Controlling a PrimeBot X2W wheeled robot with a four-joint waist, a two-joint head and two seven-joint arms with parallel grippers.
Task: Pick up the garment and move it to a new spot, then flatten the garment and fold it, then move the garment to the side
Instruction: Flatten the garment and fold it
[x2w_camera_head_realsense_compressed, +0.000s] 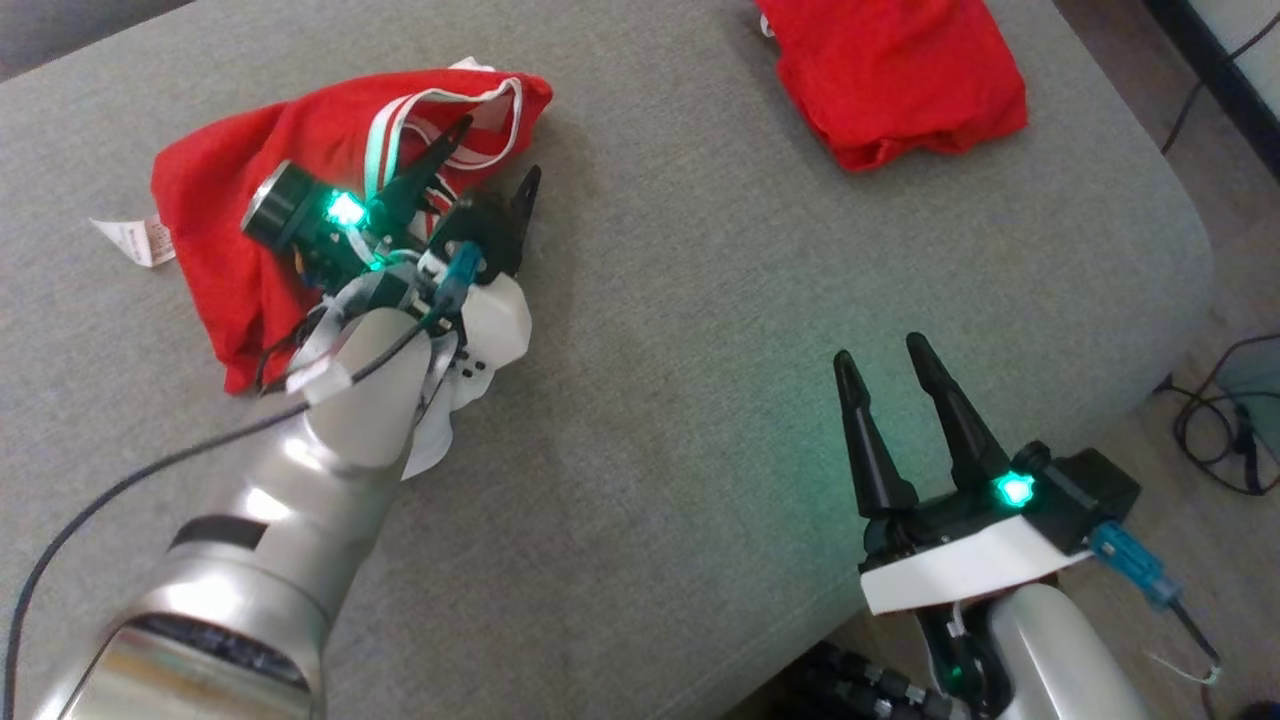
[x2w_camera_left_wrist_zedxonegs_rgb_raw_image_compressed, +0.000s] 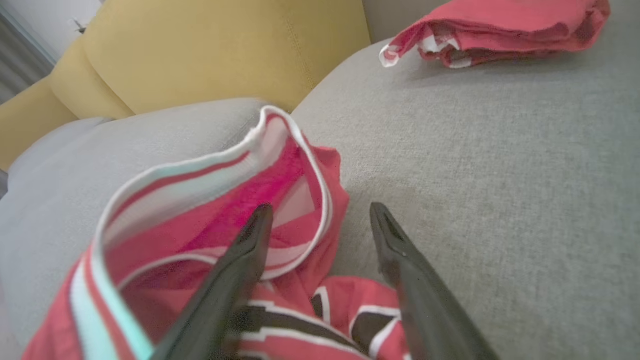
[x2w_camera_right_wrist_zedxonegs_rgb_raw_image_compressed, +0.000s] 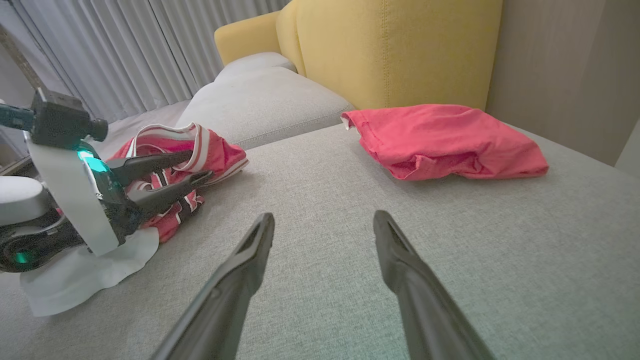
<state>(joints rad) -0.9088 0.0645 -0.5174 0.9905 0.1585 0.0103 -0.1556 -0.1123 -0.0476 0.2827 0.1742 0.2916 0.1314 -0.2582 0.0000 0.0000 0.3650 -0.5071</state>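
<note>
Over crumpled garment, left pincer outstretched, jaws apart

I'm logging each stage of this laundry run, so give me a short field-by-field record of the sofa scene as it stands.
surface: grey sofa cushion
crumpled garment: red with striped trim, bunched up on the robot's left
folded garment: red, lying apart at the far right
left pincer: open, at the crumpled garment's striped edge, not closed on it
right pincer: open, over bare cushion, holding nothing
task stage: garment not yet picked up
</note>
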